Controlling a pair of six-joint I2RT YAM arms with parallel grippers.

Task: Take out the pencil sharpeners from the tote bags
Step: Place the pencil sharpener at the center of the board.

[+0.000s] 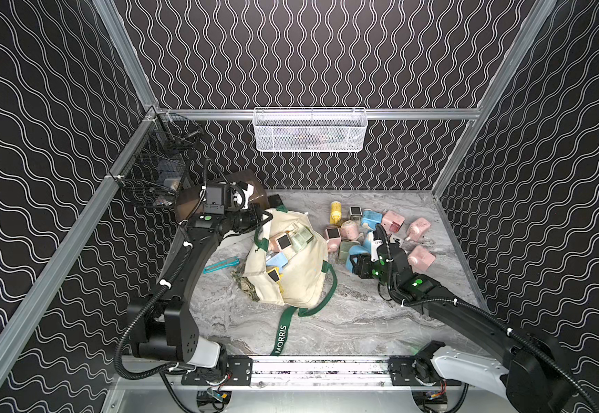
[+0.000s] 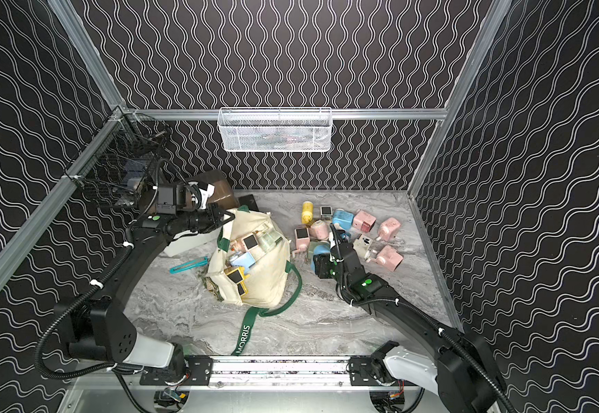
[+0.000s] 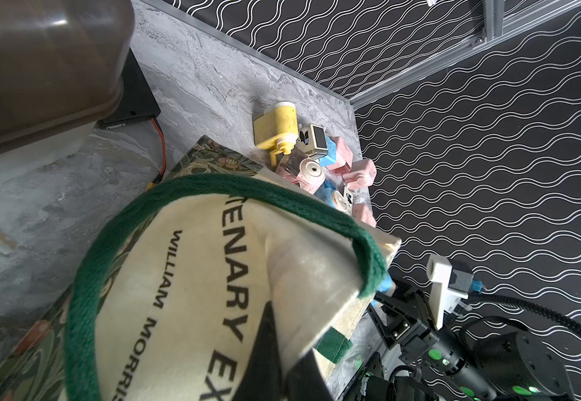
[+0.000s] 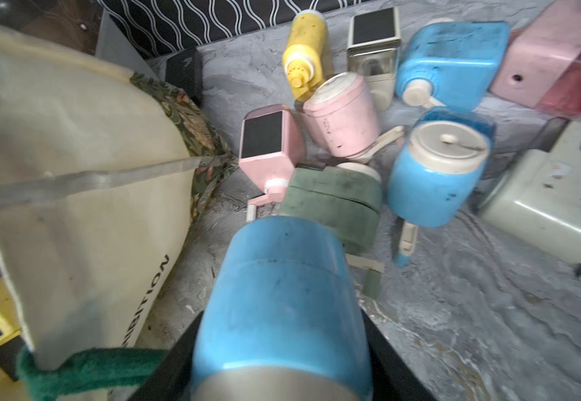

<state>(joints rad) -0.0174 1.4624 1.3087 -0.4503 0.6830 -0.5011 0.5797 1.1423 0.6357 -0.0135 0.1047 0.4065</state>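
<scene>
The cream tote bag with green straps lies mouth-up in the middle of the table, and several pencil sharpeners show in its opening. My left gripper is shut on the bag's cream rim at the far side, holding it up. My right gripper is shut on a blue pencil sharpener, just right of the bag and low over the table. Beyond it lies a pile of several pink, blue, green, cream and yellow sharpeners.
A flat teal tool lies left of the bag. A white box with a brown lid and a small black box stand at the back left. A black wire basket and a white mesh basket hang on the walls.
</scene>
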